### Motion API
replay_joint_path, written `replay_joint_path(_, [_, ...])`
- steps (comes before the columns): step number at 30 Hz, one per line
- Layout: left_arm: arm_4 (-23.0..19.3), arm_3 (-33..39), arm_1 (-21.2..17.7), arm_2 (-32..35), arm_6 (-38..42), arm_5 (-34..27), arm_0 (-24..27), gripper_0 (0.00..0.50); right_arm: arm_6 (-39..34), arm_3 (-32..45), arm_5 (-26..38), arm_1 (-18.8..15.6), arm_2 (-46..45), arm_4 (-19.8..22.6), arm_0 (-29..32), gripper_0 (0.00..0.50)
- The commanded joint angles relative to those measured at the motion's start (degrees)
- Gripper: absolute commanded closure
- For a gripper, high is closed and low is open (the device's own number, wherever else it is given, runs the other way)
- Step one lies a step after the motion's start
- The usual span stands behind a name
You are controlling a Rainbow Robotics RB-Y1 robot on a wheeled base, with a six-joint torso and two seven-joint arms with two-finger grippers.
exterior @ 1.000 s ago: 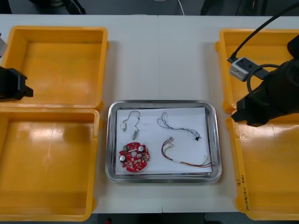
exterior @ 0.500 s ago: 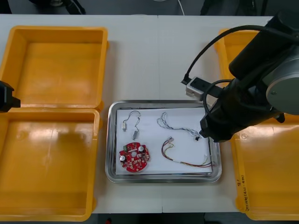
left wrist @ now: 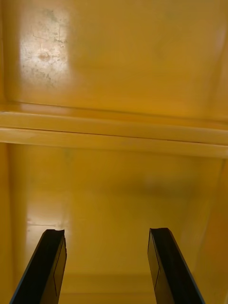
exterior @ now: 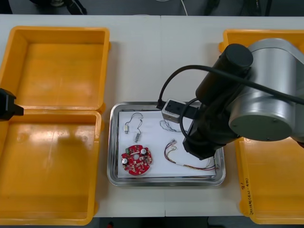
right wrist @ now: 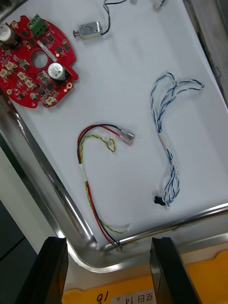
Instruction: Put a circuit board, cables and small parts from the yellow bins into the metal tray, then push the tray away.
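The metal tray (exterior: 166,182), white inside, lies mid-table between the yellow bins. In it are a round red circuit board (exterior: 137,160), a small metal part (exterior: 127,127) on a thin black cable, a red and yellow cable (exterior: 176,156) and a blue and white cable (exterior: 166,124) partly under my right arm (exterior: 237,109). My right gripper (right wrist: 108,273) is open above the tray's near right corner rim (right wrist: 71,209). Beyond its fingers lie the red and yellow cable (right wrist: 90,175), the blue and white cable (right wrist: 168,142), the board (right wrist: 35,61) and the metal part (right wrist: 88,30). My left gripper (left wrist: 107,266) is open over the left bins.
Two yellow bins (exterior: 57,66) stand at the left and two (exterior: 270,175) at the right, with nothing visible inside. My left arm (exterior: 7,105) is parked at the left edge over the rim (left wrist: 114,135) between the two left bins. The tray's rim (right wrist: 190,282) lies under the right fingers.
My right arm has swung left from over the right bins to above the tray's right side. The left arm has drawn back slightly to the left.
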State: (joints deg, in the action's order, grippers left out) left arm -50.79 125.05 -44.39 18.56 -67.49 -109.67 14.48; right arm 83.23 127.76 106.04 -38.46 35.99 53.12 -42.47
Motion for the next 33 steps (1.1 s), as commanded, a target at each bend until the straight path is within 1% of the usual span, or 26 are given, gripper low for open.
replay_joint_path(1, [-1.32, 2.66, -0.78, 1.83, -6.17, -0.33, -0.94, 0.0, 2.73, 1.79, -2.41, 1.19, 6.2, -2.59, -2.79, 0.0])
replay_joint_path(12, [-2.73, 3.89, -0.78, 1.39, -5.81, -0.33, -2.09, 0.0, 5.1, 1.79, -2.77, 5.41, 15.16, -10.5, -2.53, 0.0])
replay_joint_path(14, [-2.82, 4.07, -0.78, 1.3, -5.99, -0.33, -2.53, 0.0, 5.63, 1.79, -3.82, 5.94, 16.83, -11.9, -2.09, 0.0])
replay_joint_path(17, [-2.82, 4.15, -0.78, 1.04, -5.9, -0.33, -2.79, 0.0, 6.07, 1.79, -5.49, 6.47, 18.33, -12.61, -1.21, 0.0])
replay_joint_path(21, [-2.73, 4.42, -0.78, 0.42, -5.73, -0.33, -2.97, 0.0, 6.59, 1.88, -6.9, 6.29, 19.38, -13.13, 0.11, 0.0])
replay_joint_path(24, [-2.64, 4.68, -0.78, 0.16, -5.81, -0.33, -3.32, 0.0, 7.3, 1.97, -7.69, 5.68, 20.96, -15.07, 0.9, 0.0])
replay_joint_path(28, [-2.38, 4.68, -0.78, -0.19, -5.99, -0.33, -3.67, 0.0, 8.09, 1.97, -10.41, 4.62, 24.74, -18.49, 1.51, 0.0])
replay_joint_path(33, [-2.12, 4.68, -1.31, -0.72, -6.25, -0.33, -4.11, 0.0, 8.44, 1.88, -12.7, 4.89, 26.94, -21.31, 2.48, 0.0])
